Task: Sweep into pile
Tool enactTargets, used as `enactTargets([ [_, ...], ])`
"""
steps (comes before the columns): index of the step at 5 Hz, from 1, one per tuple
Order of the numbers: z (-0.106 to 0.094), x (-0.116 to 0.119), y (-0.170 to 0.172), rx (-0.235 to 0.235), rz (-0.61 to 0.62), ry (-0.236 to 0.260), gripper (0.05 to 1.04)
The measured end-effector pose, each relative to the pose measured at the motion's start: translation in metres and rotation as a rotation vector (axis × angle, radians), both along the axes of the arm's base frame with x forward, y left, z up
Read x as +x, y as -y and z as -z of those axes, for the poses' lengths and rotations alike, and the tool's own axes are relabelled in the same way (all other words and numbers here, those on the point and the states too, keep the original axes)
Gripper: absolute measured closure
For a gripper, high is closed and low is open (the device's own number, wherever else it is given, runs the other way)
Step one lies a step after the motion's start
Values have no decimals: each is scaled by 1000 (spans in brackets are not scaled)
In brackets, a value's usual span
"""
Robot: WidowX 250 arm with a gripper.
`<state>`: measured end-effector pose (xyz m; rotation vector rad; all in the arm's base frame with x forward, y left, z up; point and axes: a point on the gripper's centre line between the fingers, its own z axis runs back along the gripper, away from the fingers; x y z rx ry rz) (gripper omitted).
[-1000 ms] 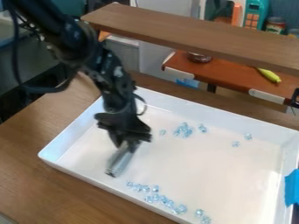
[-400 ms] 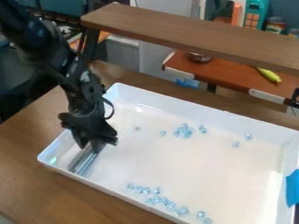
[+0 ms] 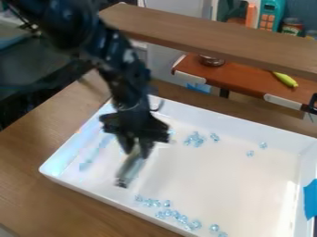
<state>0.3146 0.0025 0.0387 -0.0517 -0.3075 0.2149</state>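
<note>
Slanting beneath the tool (image 3: pixel 136 152) clamped on it, a grey sweeper (image 3: pixel 130 169) near beads (image 3: pixel 156 203).

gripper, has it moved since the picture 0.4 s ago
Yes. Against the white tray, the gripper has shifted rightward in the picture, from near the tray's left corner toward its middle.

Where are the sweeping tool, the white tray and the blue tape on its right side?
Sweeping tool (image 3: pixel 131 169), camera view: middle of its slanted length.
White tray (image 3: pixel 217 119), camera view: inner face of its far wall.
Blue tape (image 3: pixel 311 199), camera view: middle of the patch, at the right edge.
</note>
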Motion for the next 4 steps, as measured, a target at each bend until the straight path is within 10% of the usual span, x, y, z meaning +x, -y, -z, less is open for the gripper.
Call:
enactTargets([
  [4, 1, 20, 149, -107, 73, 70, 749],
])
